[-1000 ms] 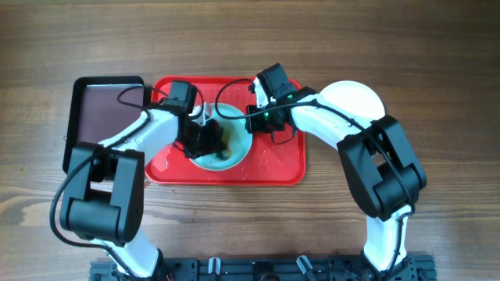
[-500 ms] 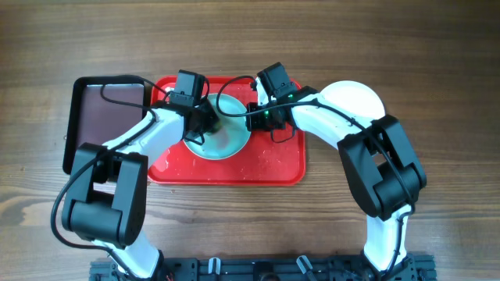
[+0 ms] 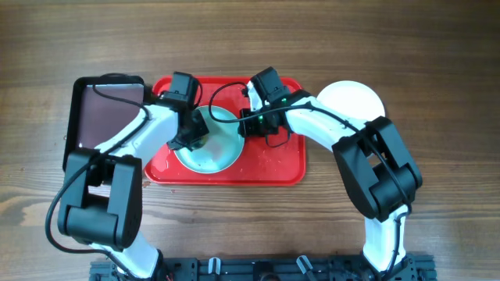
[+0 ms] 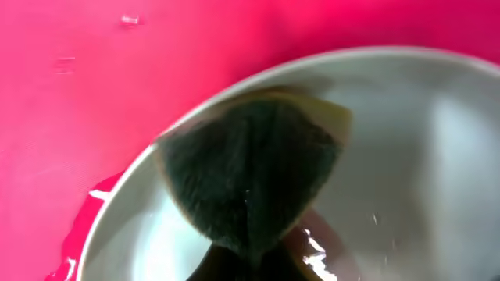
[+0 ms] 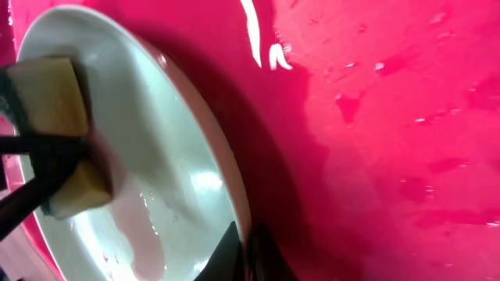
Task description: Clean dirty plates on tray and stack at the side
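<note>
The left gripper (image 3: pixel 193 134) is clamped tight on a sponge (image 4: pixel 250 172), its dark fingers pinching the lower edge, with the dark green scouring face turned to the left wrist camera and a yellow corner showing behind it. The sponge presses against the inside of a turquoise plate (image 3: pixel 219 152), close to the plate's rim. The right gripper (image 3: pixel 247 119) is closed on the opposite rim of the same plate, holding it tilted so that a dark shadow falls between the plate and the red tray (image 3: pixel 273 160) beneath it. In the right wrist view the plate's surface looks wet, with a faint pinkish streak below the sponge. The plate sits over the left and middle part of the tray, and the tray's floor shows water droplets and glossy streaks. A white plate (image 3: pixel 355 97) lies on the wooden table (image 3: pixel 437 62) just right of the tray, partly covered by the right arm. A black tray (image 3: pixel 98 117) with a brownish inside lies against the red tray's left side.
</note>
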